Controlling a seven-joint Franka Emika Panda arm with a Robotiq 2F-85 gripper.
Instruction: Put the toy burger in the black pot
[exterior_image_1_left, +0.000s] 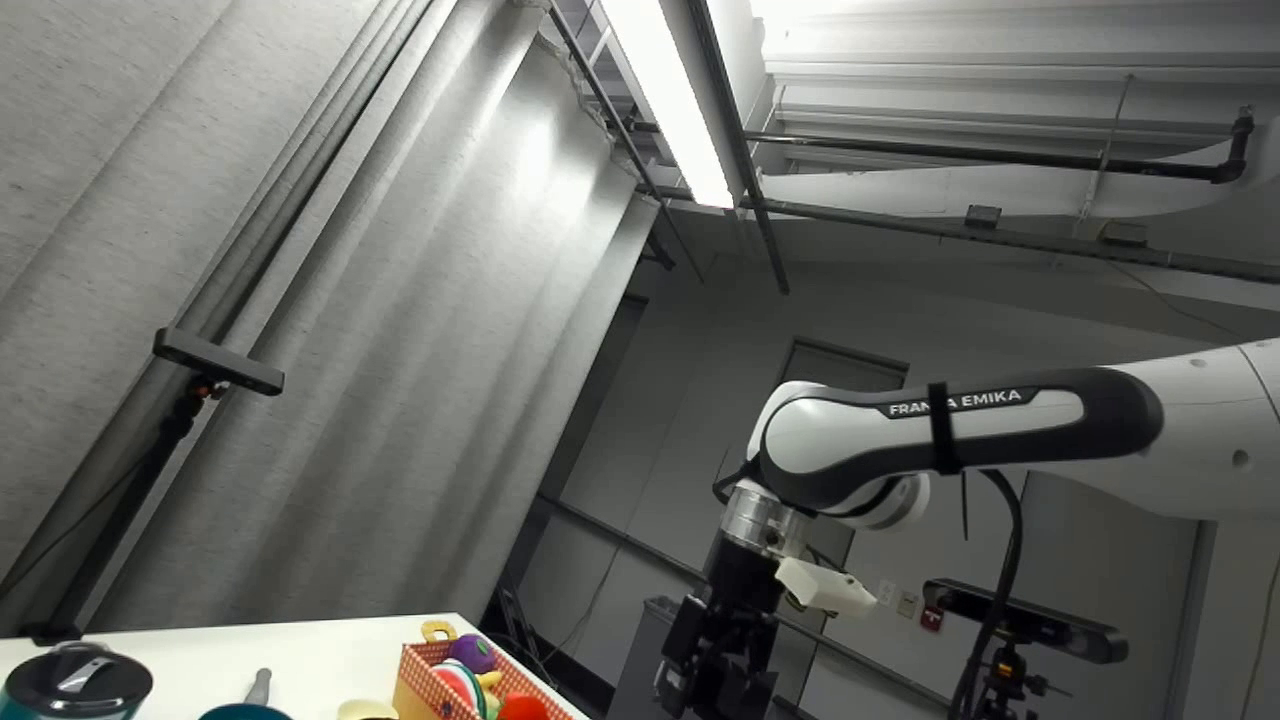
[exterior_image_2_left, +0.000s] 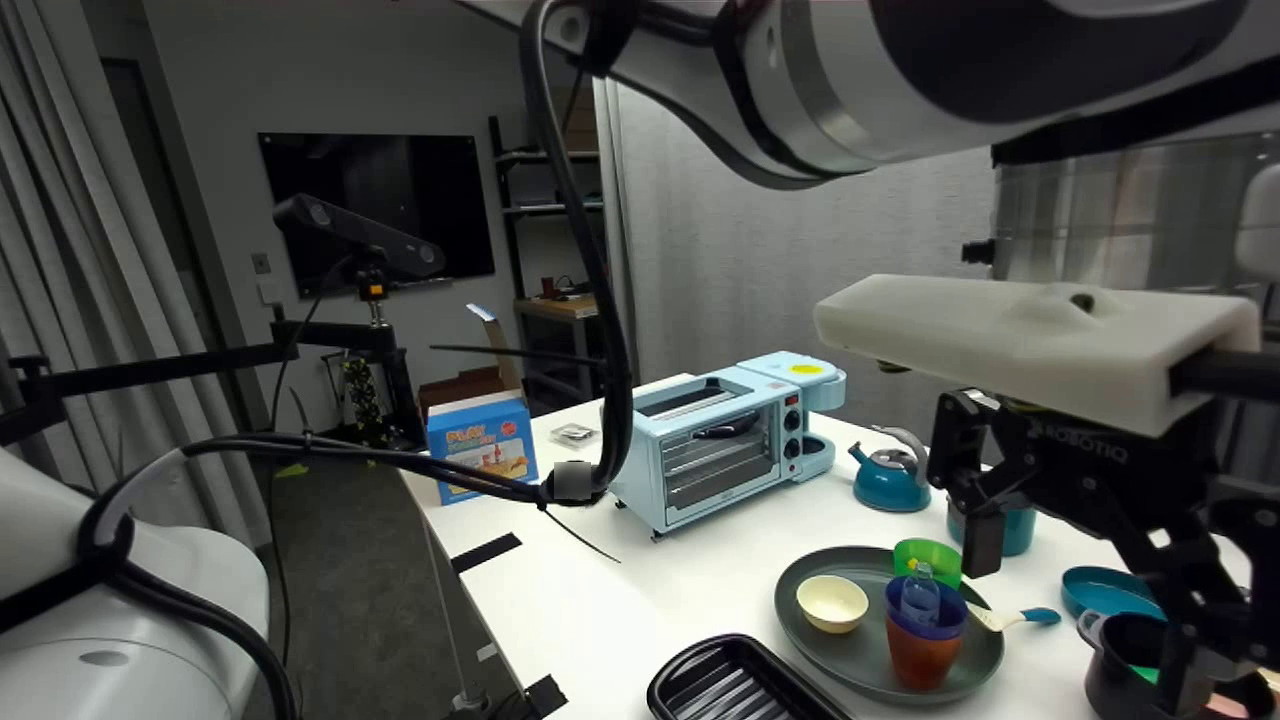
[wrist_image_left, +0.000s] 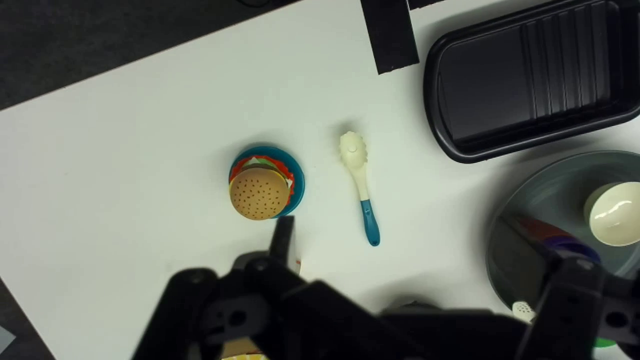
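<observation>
The toy burger (wrist_image_left: 260, 195) is seen only in the wrist view, set bun uppermost on a small teal dish (wrist_image_left: 299, 180) on the white table (wrist_image_left: 140, 150). By its look it is probably light, made of plastic or foam, and not easily broken; whether its layers are fixed or loose cannot be told. The domed bun looks smooth, so a hold there might slip. A firmer hold would likely be had lower down, across the two sides at filling level, with gentle pressure in case the stuff gives. The rim of the dish should be cleared, or the dish may be caught up too.

A spoon (wrist_image_left: 353, 155) is laid near the dish, not touching it. The gripper (wrist_image_left: 402, 240) is poised above the table, its jaws spread wide with nothing held; the burger is seen outside the span of the fingers, so a sideways shift before lowering seems called for.

The black pot (exterior_image_2_left: 1115, 685) is shown in an exterior view, partly hidden by the gripper. Something green (exterior_image_2_left: 1148, 674) is seen inside, so room may be short. Farther along, a cream bowl (exterior_image_2_left: 832, 604) and stacked cups (exterior_image_2_left: 922, 650) are set on a grey plate (exterior_image_2_left: 855, 657).
</observation>
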